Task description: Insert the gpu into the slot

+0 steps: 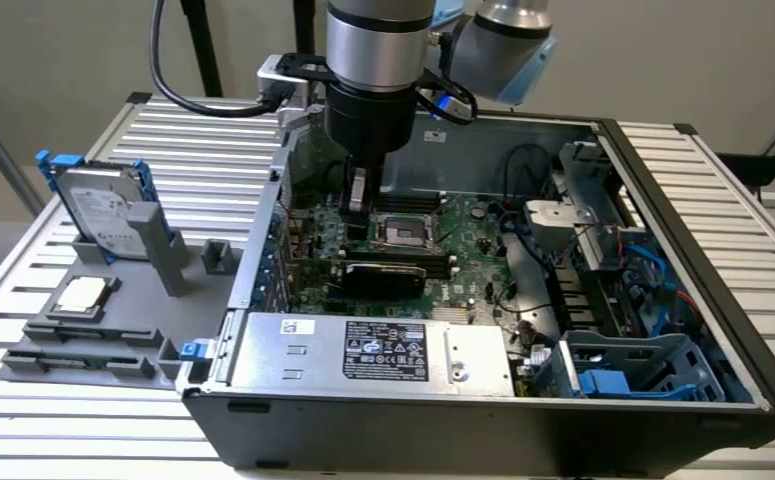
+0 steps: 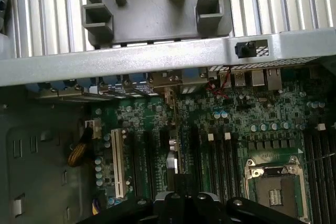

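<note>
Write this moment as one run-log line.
tool: shut, inside open black computer case | thin black rectangular gpu card: on green motherboard near tool

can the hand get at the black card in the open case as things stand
Probably yes: the hand hangs over the board inside the open-topped case, and the black card beside it has nothing over it.

Soft, even daylight fills the scene; the ribbed surface (image 1: 120,420) reads pale and slightly washed out. The open computer case (image 1: 494,430) holds a dim interior with gentle shadow under the arm. In the wrist view the case rim (image 2: 157,59) glares bright, while the motherboard (image 2: 252,114) looks darker and mildly soft.
</note>
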### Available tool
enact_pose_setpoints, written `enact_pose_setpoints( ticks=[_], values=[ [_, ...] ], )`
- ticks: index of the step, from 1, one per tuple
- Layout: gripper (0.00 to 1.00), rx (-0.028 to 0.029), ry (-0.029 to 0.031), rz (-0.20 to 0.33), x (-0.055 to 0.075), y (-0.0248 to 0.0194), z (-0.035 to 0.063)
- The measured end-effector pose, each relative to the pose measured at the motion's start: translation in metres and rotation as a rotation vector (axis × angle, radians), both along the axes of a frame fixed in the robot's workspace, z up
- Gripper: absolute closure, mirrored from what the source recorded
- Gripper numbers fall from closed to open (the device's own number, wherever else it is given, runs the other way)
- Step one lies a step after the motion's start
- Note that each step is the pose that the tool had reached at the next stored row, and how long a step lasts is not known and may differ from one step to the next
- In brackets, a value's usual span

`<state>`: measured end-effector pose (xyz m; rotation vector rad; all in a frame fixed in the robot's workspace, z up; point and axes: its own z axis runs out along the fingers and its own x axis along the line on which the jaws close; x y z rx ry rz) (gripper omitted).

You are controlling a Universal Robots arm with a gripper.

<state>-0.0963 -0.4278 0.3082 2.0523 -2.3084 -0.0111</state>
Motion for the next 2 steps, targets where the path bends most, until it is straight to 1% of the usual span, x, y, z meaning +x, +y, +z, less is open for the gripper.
enact_pose_setpoints(
  ticks=[2],
  values=[
    [0.89,0.0000,0.0000,0.000,0.0000,0.0000,0.0000]
  ],
)
